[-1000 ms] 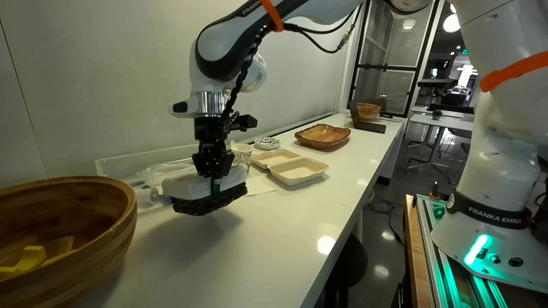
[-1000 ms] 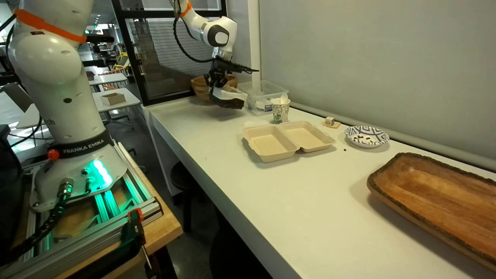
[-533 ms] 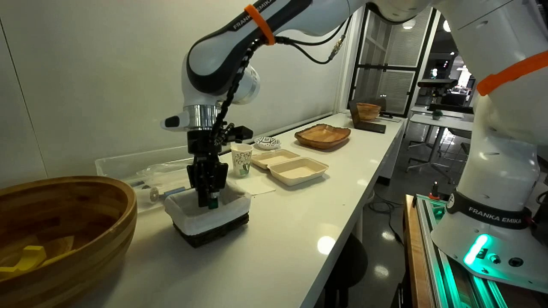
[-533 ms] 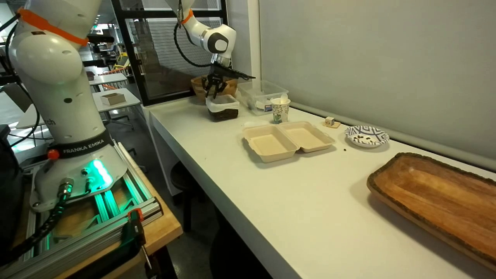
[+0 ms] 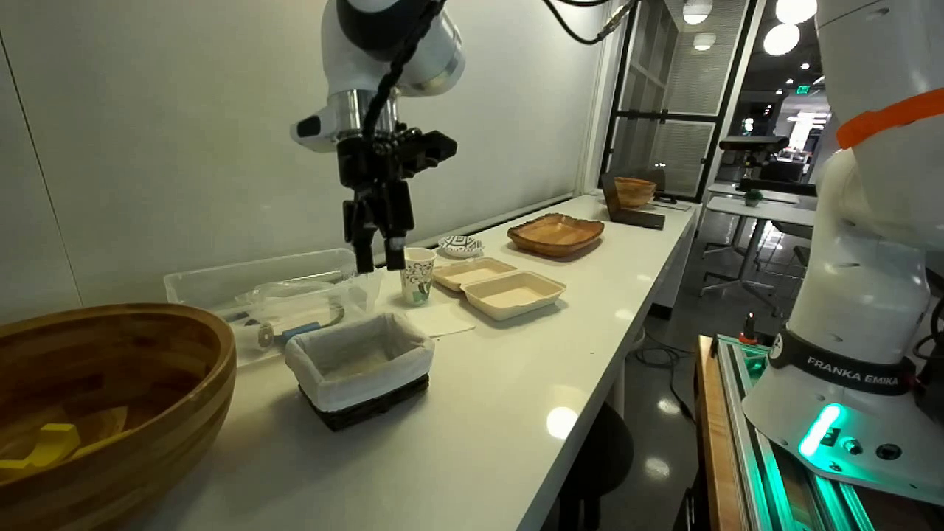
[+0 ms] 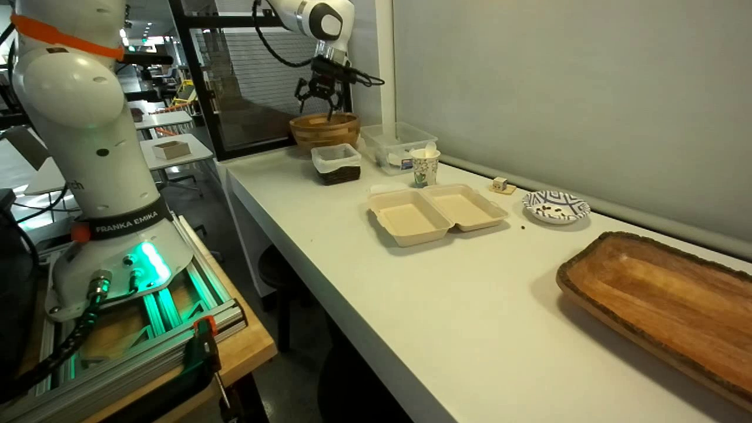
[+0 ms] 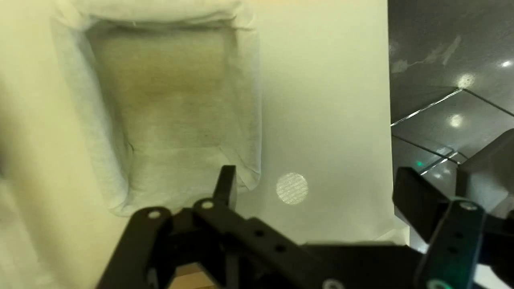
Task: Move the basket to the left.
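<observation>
Apparently with the move all but complete, the tool (image 5: 380, 259) hung above the table (image 5: 472, 413), its jaws spread wide with nothing between them, well apart from the basket (image 5: 360, 372) below. In an exterior view the small basket sat upright, just right of a large wooden bowl (image 5: 173, 442); in an exterior view it stood toward the far end of the table, left of a clear plastic bin (image 6: 405, 144) and a paper cup (image 6: 424, 170). With only its whitish liner showing inside, it would likely have proved light to carry. The liner looked soft and rumpled, the dark sides beneath stiffer, so cloth might have slid on the wall under a loose pinch. Nothing about it seemed fragile, though a wall might have bowed. The surest hold appeared to be the middle of one long side, one jaw inside and one outside, clear of the rounded, folded corners.
</observation>
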Robot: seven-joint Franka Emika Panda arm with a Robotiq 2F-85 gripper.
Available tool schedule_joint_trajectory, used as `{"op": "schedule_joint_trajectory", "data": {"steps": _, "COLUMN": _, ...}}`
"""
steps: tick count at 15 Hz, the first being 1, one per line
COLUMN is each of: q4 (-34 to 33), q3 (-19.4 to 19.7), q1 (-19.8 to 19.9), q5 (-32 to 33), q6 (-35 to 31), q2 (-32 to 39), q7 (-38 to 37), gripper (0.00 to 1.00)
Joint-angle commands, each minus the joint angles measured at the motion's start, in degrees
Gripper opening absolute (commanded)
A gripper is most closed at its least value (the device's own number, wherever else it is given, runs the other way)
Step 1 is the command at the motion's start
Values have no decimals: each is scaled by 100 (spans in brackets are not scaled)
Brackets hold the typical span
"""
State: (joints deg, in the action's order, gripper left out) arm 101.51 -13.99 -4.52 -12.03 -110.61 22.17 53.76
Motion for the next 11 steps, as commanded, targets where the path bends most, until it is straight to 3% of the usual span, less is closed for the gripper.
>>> {"op": "schedule_joint_trajectory", "data": {"steps": 1, "q4": 814, "q3": 300, "q1": 245, "q5": -207, "q6": 349, "q2": -1055, "q7": -624, "gripper": 100}}
{"op": "schedule_joint_trajectory", "data": {"steps": 5, "q4": 1593, "q3": 876, "q1": 498, "q5": 207, "q6": 815, "q2": -2099, "q7": -1179, "gripper": 100}}
{"op": "schedule_joint_trajectory", "data": {"steps": 6, "q4": 972, "q3": 775, "q1": 362, "q5": 47, "q6": 733, "q2": -1473, "q7": -878, "gripper": 100}}
{"op": "schedule_joint_trajectory", "data": {"steps": 11, "q4": 1036, "q3": 837, "q1": 345, "q5": 48, "q6": 756, "q2": -1568, "q7": -836, "gripper": 100}}
